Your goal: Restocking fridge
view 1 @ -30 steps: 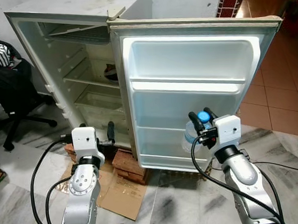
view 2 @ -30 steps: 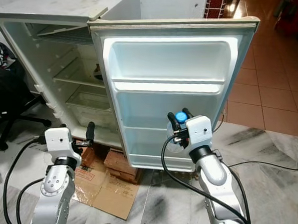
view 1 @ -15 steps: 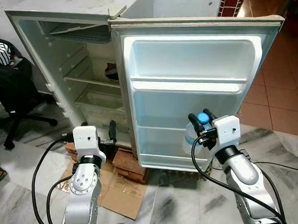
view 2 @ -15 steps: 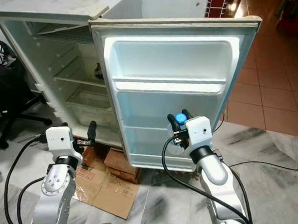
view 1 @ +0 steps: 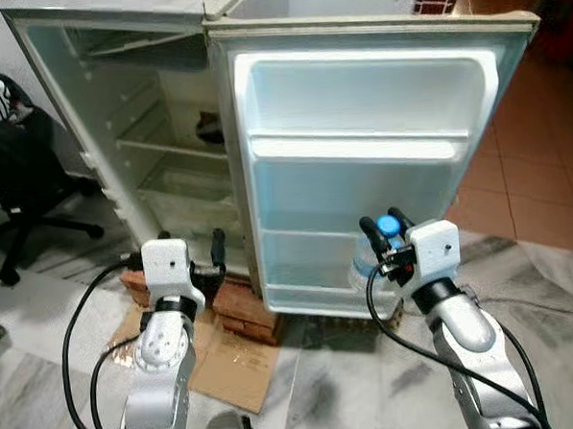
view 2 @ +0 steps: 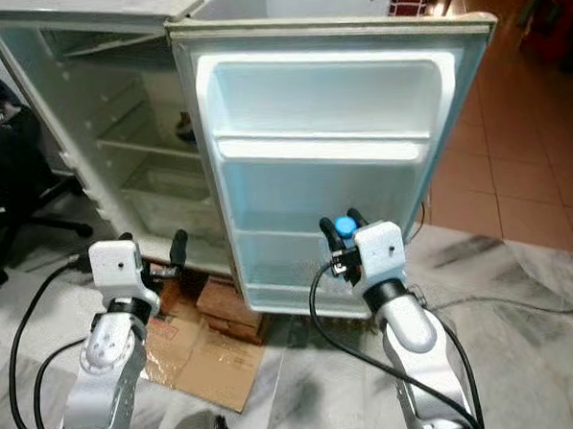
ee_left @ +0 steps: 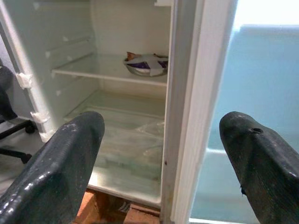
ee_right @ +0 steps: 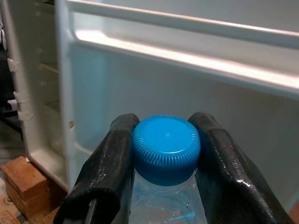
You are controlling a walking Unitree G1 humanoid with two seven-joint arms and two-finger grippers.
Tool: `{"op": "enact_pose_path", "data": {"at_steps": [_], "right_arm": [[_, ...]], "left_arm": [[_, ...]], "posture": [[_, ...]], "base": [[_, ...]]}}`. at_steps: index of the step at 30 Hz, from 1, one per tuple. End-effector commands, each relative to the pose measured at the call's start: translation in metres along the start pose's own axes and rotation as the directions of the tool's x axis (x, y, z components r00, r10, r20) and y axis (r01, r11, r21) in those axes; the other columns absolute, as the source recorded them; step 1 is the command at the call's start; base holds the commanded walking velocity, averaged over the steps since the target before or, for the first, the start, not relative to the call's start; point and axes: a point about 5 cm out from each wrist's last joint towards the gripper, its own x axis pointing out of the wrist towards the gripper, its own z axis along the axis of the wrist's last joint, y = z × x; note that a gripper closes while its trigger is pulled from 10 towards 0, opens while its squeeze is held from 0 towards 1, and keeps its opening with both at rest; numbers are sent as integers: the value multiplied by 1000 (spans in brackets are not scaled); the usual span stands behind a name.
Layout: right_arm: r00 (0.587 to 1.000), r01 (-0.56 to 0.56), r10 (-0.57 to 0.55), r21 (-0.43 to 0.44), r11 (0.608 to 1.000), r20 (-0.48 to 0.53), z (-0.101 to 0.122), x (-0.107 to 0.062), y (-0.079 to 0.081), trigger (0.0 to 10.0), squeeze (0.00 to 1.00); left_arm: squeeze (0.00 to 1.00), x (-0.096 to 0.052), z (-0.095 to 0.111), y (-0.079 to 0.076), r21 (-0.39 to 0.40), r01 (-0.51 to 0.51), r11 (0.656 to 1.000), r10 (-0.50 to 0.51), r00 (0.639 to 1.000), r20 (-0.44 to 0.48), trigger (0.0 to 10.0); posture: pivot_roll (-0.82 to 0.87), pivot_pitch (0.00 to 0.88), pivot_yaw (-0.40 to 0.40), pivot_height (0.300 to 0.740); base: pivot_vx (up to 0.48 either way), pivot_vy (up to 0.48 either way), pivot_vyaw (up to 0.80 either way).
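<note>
The white fridge stands open, its door (view 1: 371,172) swung wide and facing me with bare door shelves. My right gripper (view 1: 383,224) is shut on the neck of a clear water bottle (view 1: 363,271) with a blue cap (ee_right: 166,147). It holds the bottle upright just in front of the lower door shelf (view 1: 305,292). My left gripper (ee_left: 161,154) is open wide with nothing in it, low before the fridge's inside near the door's hinge edge. A bowl (ee_left: 145,64) sits on an inner shelf (view 1: 168,149).
Red bricks (view 1: 243,308) prop the fridge, and flattened cardboard (view 1: 232,366) lies on the marble floor before them. A black office chair (view 1: 16,181) draped with clothes stands at the left. Orange tiles (view 1: 543,163) run off to the right. Black cables trail from both arms.
The whole picture has shifted slightly, so the camera has moved. Both grippers have moved a short way, the right one still shut on the bottle before the lower door shelf.
</note>
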Motion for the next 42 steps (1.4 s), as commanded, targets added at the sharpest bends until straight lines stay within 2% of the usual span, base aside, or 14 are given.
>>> {"op": "enact_pose_path", "data": {"at_steps": [1,7,12,26,32,36,42], "right_arm": [[999,-27,27,5,1000,34,5,3,4,10000,0],[999,-39,39,1,999,32,6,6,5,10000,0],[998,-42,43,-11,999,45,7,8,5,10000,0],[994,-68,71,-35,997,84,14,15,7,10000,0],[990,-90,93,-34,995,106,16,15,12,10000,0],[987,-99,107,-66,993,118,18,16,12,10000,0],[988,-87,94,-55,995,125,19,16,10,10000,0]], "left_arm": [[0,-1,1,2,6,-8,1000,8,1000,-2,10000],[0,-1,1,3,5,-12,1000,12,1000,-3,10000],[0,-1,1,4,10,-18,1000,18,1000,-1,10000],[0,-2,3,2,-6,6,1000,-6,1000,14,10000],[0,-2,3,2,-10,5,1000,-5,1000,11,10000],[0,-3,3,2,-11,5,1000,-5,1000,12,10000],[0,-3,3,2,-10,6,1000,-6,1000,11,10000]], "posture": [[-10,59,38,646],[-6,57,34,646],[-6,55,33,613],[-4,63,31,613],[-4,67,31,613],[-4,69,30,613],[-5,73,31,613]], "base": [[0,0,0],[0,0,0],[0,0,0],[0,0,0],[257,0,0],[268,0,0],[270,0,0]]}}
